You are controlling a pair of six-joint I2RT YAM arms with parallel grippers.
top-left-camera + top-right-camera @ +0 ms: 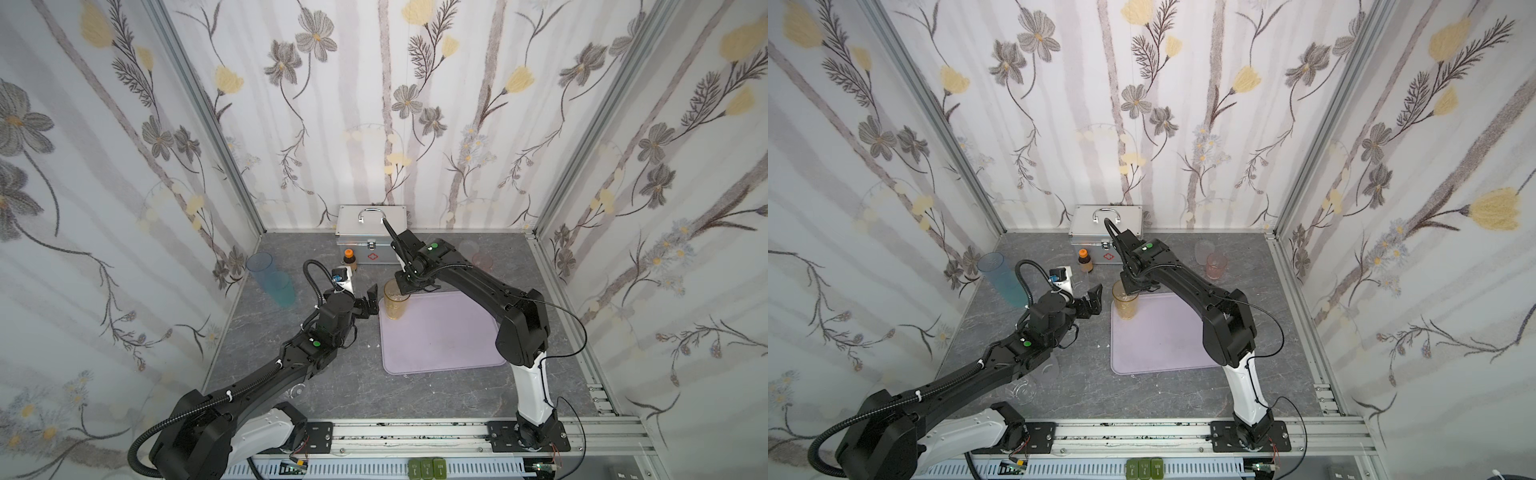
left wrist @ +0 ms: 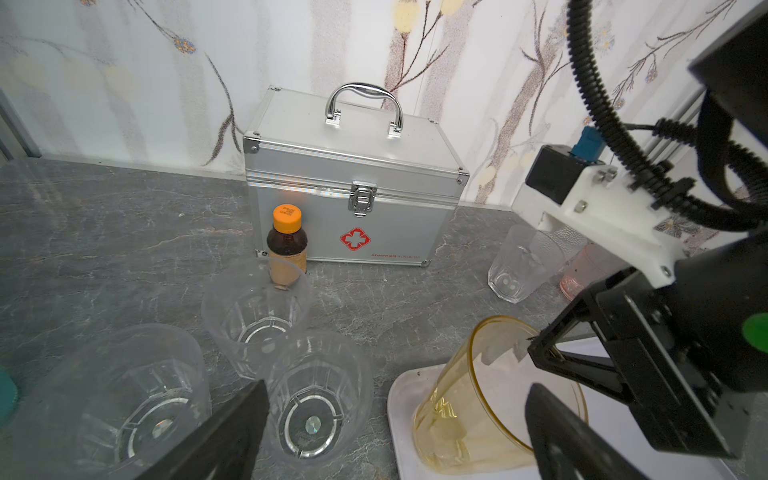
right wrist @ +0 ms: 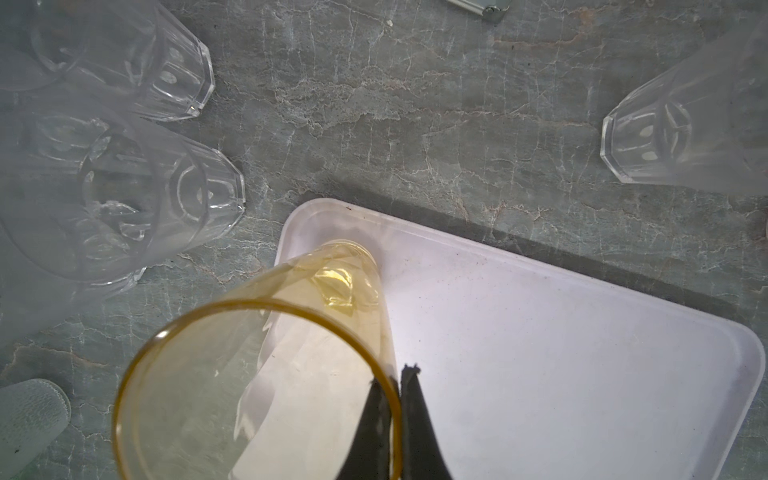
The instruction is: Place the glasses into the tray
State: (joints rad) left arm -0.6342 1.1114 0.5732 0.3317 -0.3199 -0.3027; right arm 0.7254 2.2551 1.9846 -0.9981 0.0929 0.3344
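item: amber glass (image 1: 395, 305), tall, translucent, tapering to a narrower base | location: centre of both top views, upright, base in the upper left corner of the lilac tray (image 1: 440, 336) | right gripper (image 3: 395, 376): clamped on the glass rim, 1 finger inside, 1 outside | left gripper (image 1: 371, 301): jaws spread wide, just left of the glass, apart from it

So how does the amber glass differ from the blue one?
The amber glass stands in the tray, the blue glass on the table. The right gripper pinches the amber glass's rim; no gripper holds the blue glass. Both are tall, tinted, upright.
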